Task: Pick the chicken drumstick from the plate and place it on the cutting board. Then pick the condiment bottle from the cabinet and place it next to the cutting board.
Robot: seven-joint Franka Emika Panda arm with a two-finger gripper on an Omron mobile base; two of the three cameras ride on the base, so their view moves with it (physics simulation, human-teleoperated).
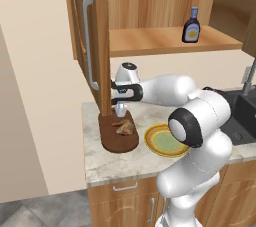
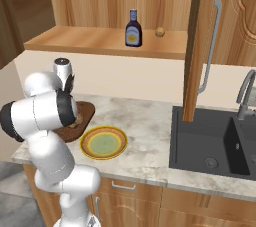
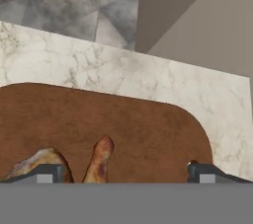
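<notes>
The chicken drumstick point(image 1: 124, 127) lies on the dark brown cutting board point(image 1: 117, 140), its bone end point(image 3: 101, 151) pointing away in the hand view. My gripper point(image 1: 121, 112) hangs just above it, open, with nothing between its fingers point(image 3: 49, 172); the jaws stand wide on either side of the drumstick point(image 3: 37, 163). The yellow plate point(image 1: 164, 141) beside the board is bare. On the open cabinet's shelf point(image 1: 165, 41) stands the dark condiment bottle point(image 1: 191, 25), upright. It is also in the right base view, the bottle point(image 2: 133, 29) above the plate point(image 2: 103, 143).
The cabinet door point(image 1: 97, 41) with its grey bar handle hangs open right behind the board. A small tan knob point(image 2: 160, 32) sits on the shelf near the bottle. A dark sink point(image 2: 215, 141) with a tap lies right of the plate. The counter edge point(image 3: 74, 45) drops to floor.
</notes>
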